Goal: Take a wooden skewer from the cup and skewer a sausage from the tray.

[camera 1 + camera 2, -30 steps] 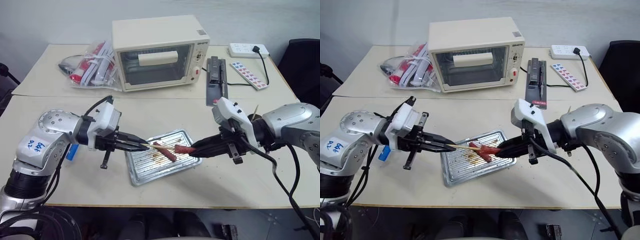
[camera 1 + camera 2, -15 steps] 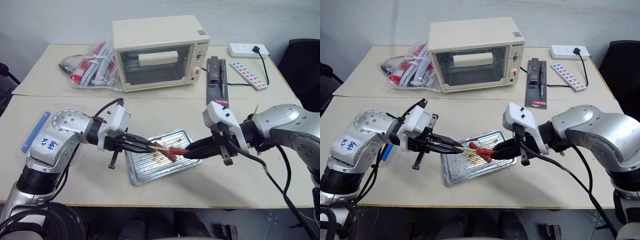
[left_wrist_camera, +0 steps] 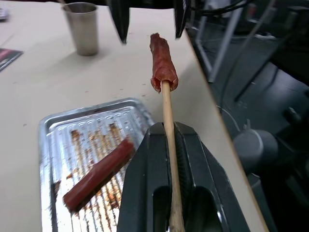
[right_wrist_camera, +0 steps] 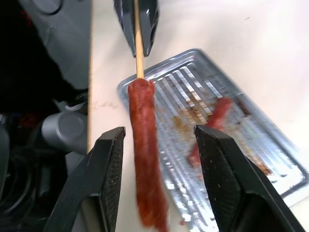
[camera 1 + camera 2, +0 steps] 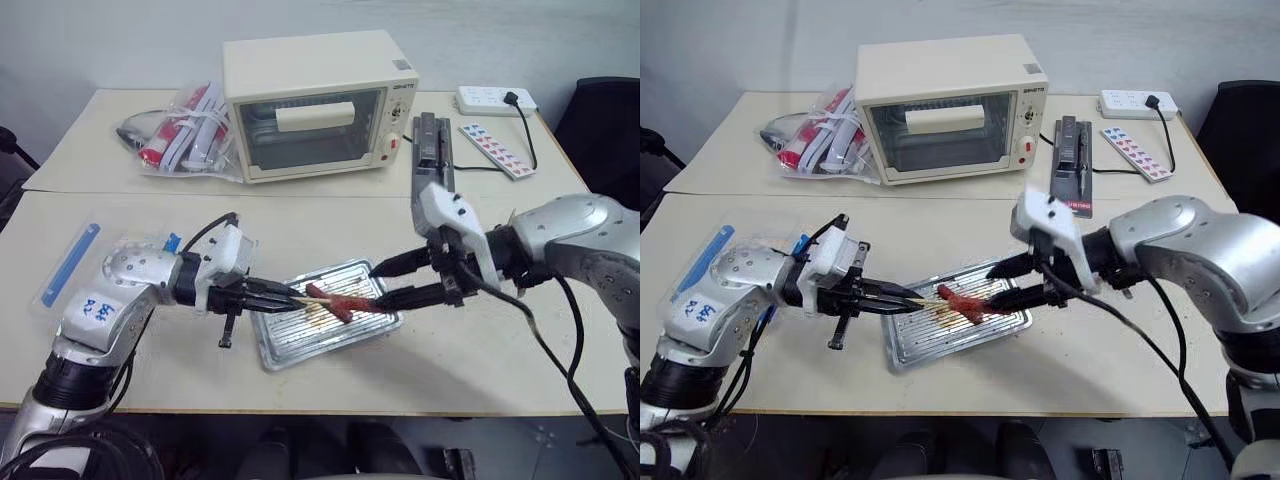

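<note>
My left gripper is shut on the wooden skewer, held nearly level over the tray. A reddish-brown sausage is impaled on the skewer's far end. My right gripper faces it from the other side, open, with one finger on each side of that sausage and not touching it. A second sausage lies on the tray's ribbed, grease-marked bottom. The grey metal cup stands on the table beyond the tray, behind the right arm.
A cream toaster oven stands at the back, with a bag of packets to its left. Right of it are a black device, a power strip and a coloured card. A clear plastic box with blue clips lies near my left arm.
My right gripper has opened and let go of the sausage, which stays on the skewer. The left gripper with the skewer has sunk a little towards the tray.
</note>
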Motion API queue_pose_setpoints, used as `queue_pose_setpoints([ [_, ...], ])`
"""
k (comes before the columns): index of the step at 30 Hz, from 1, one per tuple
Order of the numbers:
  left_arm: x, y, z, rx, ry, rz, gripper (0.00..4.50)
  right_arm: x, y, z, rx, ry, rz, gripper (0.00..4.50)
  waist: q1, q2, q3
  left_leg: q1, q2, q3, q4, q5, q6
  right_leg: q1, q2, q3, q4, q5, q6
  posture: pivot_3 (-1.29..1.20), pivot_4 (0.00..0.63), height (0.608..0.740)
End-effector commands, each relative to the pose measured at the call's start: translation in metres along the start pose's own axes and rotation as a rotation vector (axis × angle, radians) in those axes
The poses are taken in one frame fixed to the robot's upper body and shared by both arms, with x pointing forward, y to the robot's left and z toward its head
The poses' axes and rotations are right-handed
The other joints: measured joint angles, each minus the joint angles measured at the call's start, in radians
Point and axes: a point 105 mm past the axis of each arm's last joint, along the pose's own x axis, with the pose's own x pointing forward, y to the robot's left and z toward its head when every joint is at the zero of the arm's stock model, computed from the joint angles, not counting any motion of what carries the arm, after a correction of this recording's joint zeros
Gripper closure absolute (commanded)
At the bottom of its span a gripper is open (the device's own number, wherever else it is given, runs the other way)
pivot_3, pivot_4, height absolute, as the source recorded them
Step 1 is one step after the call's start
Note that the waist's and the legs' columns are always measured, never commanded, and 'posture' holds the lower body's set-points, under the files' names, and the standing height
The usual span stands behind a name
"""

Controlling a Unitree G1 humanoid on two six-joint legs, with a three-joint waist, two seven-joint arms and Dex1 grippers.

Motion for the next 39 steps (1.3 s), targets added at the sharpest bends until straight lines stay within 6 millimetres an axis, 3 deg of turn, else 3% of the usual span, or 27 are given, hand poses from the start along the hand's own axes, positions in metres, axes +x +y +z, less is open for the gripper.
queue_pose_setpoints([
  [1, -0.01, 0.008, 0.012, 0.055, -0.062, 0.217, 4.5, -0.018, 0.007, 0.028, -0.078, -0.105, 0.026, 2.13, 0.001, 0.0, 0.0, 0.0, 0.0, 0.0, 0.0, 0.0, 0.0, 0.0, 0.0, 0.0, 0.0, 0.0, 0.0, 0.0, 0.15, 0.74],
  [4, -0.03, 0.018, 0.022, 0.036, -0.162, 0.523, 4.5, -0.026, 0.006, 0.04, -0.088, -0.154, 0.028, 2.13, 0.001, 0.0, 0.0, 0.0, 0.0, 0.0, 0.001, 0.0, 0.001, 0.0, 0.0, 0.0, 0.0, 0.0, 0.0, 0.0, 0.15, 0.74],
  [11, -0.066, -0.013, 0.008, -0.016, -0.135, 0.895, 4.5, -0.03, -0.006, 0.042, -0.106, -0.17, 0.02, 2.13, 0.003, -0.001, 0.0, 0.0, 0.0, 0.002, 0.001, -0.001, 0.001, 0.0, 0.0, 0.001, 0.0, 0.0, 0.0, 0.0, 0.15, 0.74],
  [15, -0.097, -0.027, -0.002, -0.041, -0.077, 1.094, 4.5, -0.027, -0.012, 0.041, -0.111, -0.186, 0.044, 2.13, 0.005, -0.001, 0.0, 0.0, 0.0, 0.001, 0.002, -0.001, 0.001, 0.001, 0.0, 0.001, 0.0, 0.0, 0.0, 0.0, 0.15, 0.74],
  [19, -0.148, -0.045, -0.016, -0.089, -0.028, 1.318, 4.5, -0.018, -0.015, 0.046, -0.098, -0.226, 0.066, 2.13, 0.006, -0.001, 0.0, 0.0, 0.0, 0.001, 0.001, -0.002, 0.001, 0.001, 0.0, 0.0, -0.001, 0.0, 0.0, 0.0, 0.15, 0.74],
  [21, -0.162, -0.05, -0.021, -0.109, -0.014, 1.361, 4.5, -0.015, -0.015, 0.047, -0.086, -0.238, 0.071, 2.13, 0.004, -0.001, 0.0, 0.0, 0.0, 0.001, 0.001, -0.003, 0.002, 0.001, 0.0, 0.0, -0.001, 0.0, 0.0, 0.0, 0.15, 0.74],
  [24, -0.183, -0.053, -0.034, -0.127, 0.048, 1.401, 4.5, -0.008, -0.025, 0.048, -0.043, -0.263, 0.036, 1.66, 0.004, -0.001, 0.0, 0.001, 0.0, 0.001, 0.001, -0.003, 0.002, 0.001, 0.0, 0.0, -0.001, 0.0, 0.0, 0.0, 0.15, 0.74],
  [28, -0.196, -0.052, -0.048, -0.147, 0.089, 1.417, 4.5, -0.003, -0.031, 0.048, -0.041, -0.271, -0.012, 0.54, 0.007, -0.001, 0.0, 0.001, 0.0, 0.001, 0.001, -0.003, 0.002, 0.002, -0.001, 0.0, -0.002, 0.0, -0.001, 0.0, 0.15, 0.74],
  [33, -0.207, -0.043, -0.06, -0.152, 0.101, 1.429, 4.5, -0.001, -0.028, 0.045, -0.045, -0.263, -0.016, 0.54, 0.002, -0.001, 0.0, 0.001, 0.0, 0.001, 0.0, -0.004, 0.002, 0.002, -0.001, 0.0, -0.005, 0.0, -0.001, 0.0, 0.15, 0.74],
  [38, -0.218, -0.02, -0.066, -0.145, 0.092, 1.444, 4.5, 0.0, -0.027, 0.044, -0.039, -0.266, -0.025, 0.54, 0.001, -0.001, 0.0, 0.001, 0.0, 0.001, 0.0, -0.004, 0.002, 0.002, -0.001, -0.001, -0.005, 0.0, -0.001, 0.0, 0.15, 0.74],
  [39, -0.218, -0.018, -0.067, -0.149, 0.092, 1.438, 4.23, 0.0, -0.027, 0.043, -0.037, -0.266, -0.029, 0.49, 0.0, -0.001, 0.0, 0.001, 0.0, 0.001, 0.0, -0.004, 0.002, 0.002, -0.001, -0.001, -0.005, 0.0, -0.001, 0.0, 0.15, 0.74],
])
